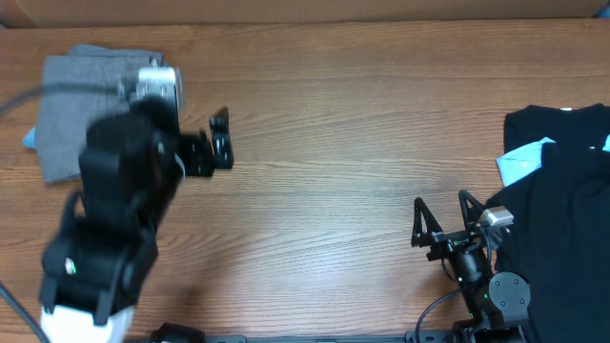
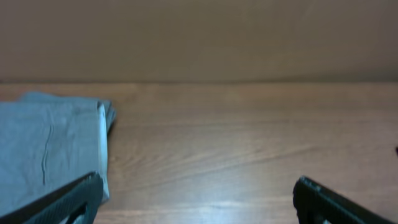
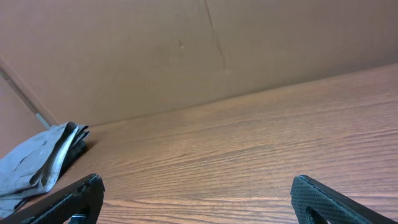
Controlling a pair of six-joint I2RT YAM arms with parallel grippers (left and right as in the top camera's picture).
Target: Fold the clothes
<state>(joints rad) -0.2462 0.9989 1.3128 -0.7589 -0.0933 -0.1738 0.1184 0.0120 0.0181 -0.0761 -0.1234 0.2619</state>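
The grey-khaki shorts [image 1: 71, 110] lie folded in a neat stack at the table's far left; the left wrist view shows them [image 2: 43, 143] at its left side, and the right wrist view shows them [image 3: 37, 162] far off at the left. My left gripper [image 1: 225, 138] hovers just right of the stack, open and empty, with bare wood between its fingertips [image 2: 74, 196]. A heap of black garments [image 1: 562, 200] with a light-blue piece [image 1: 522, 162] lies at the right edge. My right gripper [image 1: 441, 205] stands open beside that heap, holding nothing.
The wooden table [image 1: 324, 143] stretches between the two piles. A brown cardboard wall [image 3: 186, 56] runs along its far edge. The bulky left arm [image 1: 105, 229] covers the near-left part of the table and part of the grey stack.
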